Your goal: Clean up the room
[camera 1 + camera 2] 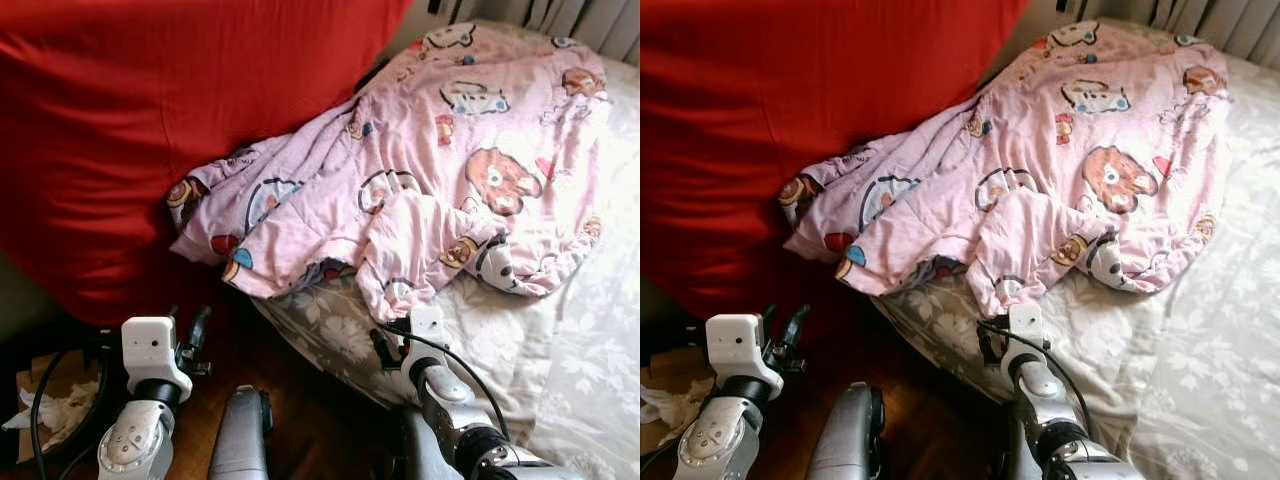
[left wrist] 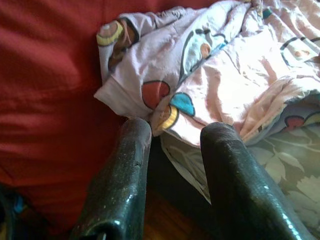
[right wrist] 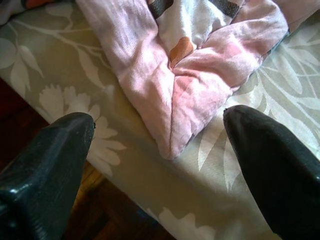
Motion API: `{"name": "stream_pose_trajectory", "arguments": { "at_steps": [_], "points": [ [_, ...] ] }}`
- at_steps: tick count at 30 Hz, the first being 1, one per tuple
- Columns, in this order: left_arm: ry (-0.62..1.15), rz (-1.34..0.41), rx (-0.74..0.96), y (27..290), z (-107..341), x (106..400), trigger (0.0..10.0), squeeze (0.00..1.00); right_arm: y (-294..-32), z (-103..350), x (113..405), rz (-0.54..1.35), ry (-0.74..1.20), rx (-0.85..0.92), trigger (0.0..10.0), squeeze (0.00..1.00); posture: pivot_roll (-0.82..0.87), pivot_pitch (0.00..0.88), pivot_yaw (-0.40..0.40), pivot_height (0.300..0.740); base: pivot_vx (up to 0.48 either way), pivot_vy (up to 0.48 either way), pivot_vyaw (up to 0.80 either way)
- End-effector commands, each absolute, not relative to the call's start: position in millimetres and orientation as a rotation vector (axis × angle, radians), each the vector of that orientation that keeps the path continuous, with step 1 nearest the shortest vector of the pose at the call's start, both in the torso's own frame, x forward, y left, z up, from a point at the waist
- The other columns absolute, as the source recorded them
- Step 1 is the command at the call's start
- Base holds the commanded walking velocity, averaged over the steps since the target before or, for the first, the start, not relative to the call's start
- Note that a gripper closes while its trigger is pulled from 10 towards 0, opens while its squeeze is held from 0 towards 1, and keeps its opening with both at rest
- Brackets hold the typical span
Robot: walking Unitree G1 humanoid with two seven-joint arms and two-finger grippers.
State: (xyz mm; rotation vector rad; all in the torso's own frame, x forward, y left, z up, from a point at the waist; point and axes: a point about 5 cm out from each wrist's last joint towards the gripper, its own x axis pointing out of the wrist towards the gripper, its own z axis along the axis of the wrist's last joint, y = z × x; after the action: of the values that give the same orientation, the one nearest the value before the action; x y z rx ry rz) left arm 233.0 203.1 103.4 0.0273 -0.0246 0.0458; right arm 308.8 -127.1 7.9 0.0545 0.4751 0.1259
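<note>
One pink cartoon-print blanket [image 1: 430, 170] lay crumpled on one bed w/ grey floral sheet [image 1: 560, 350], its left edge against one big red cushion [image 1: 130, 130]. Right gripper [image 3: 160, 130] was spread wide, fingers either side of a blanket corner, just above it, not touching. Left gripper [image 2: 172, 135] was spread too, near the blanket's hanging corner. Crumpled paper [image 1: 45, 410] lay in an open container at left.

Red cushion [image 1: 130, 130], wooden floor [image 1: 320, 420], curtain [image 1: 590, 20] behind bed

The bed [image 1: 590, 360] is covered by a grey floral sheet [image 1: 480, 340]; a crumpled pink cartoon-print blanket [image 1: 420, 180] is spread across it.
</note>
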Motion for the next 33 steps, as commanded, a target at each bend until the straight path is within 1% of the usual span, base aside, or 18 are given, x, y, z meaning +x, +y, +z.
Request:
{"name": "stream_pose_trajectory", "arguments": {
  "at_steps": [1,6,12,22,26,33],
  "points": [
    [-0.015,0.049,0.026,199.7,103.5,231.6,10.0,0.00,-125.5,7.3,308.1,0.132,0.478,0.048,10.0,0.00,0.21,0.244,-0.037,0.600,0.000,0.000,0.00],
    [-0.015,0.061,0.022,199.5,103.9,232.0,10.0,0.00,-125.4,7.2,307.7,0.145,0.474,0.043,10.0,0.00,0.20,0.238,-0.040,0.600,0.000,0.000,0.00],
    [-0.015,0.063,0.021,198.9,104.2,231.6,10.0,0.00,-124.8,7.9,308.1,0.161,0.469,0.033,10.0,0.00,0.20,0.241,-0.041,0.600,0.257,0.000,0.00],
    [-0.023,0.063,0.026,196.0,107.6,226.4,10.0,0.00,-112.2,19.2,318.6,0.180,0.448,0.046,10.0,0.00,0.22,0.254,-0.048,0.600,0.302,0.000,0.00],
    [-0.028,0.063,0.028,195.1,110.7,223.2,10.0,0.00,-107.8,20.5,320.0,0.179,0.456,0.041,10.0,0.00,0.24,0.262,-0.050,0.600,0.000,0.000,0.00],
    [-0.044,0.057,0.028,191.1,121.7,213.4,10.0,0.00,-108.1,20.4,321.7,0.148,0.485,-0.008,10.0,0.00,0.27,0.282,-0.054,0.600,0.000,0.000,0.00]
  ]
}}
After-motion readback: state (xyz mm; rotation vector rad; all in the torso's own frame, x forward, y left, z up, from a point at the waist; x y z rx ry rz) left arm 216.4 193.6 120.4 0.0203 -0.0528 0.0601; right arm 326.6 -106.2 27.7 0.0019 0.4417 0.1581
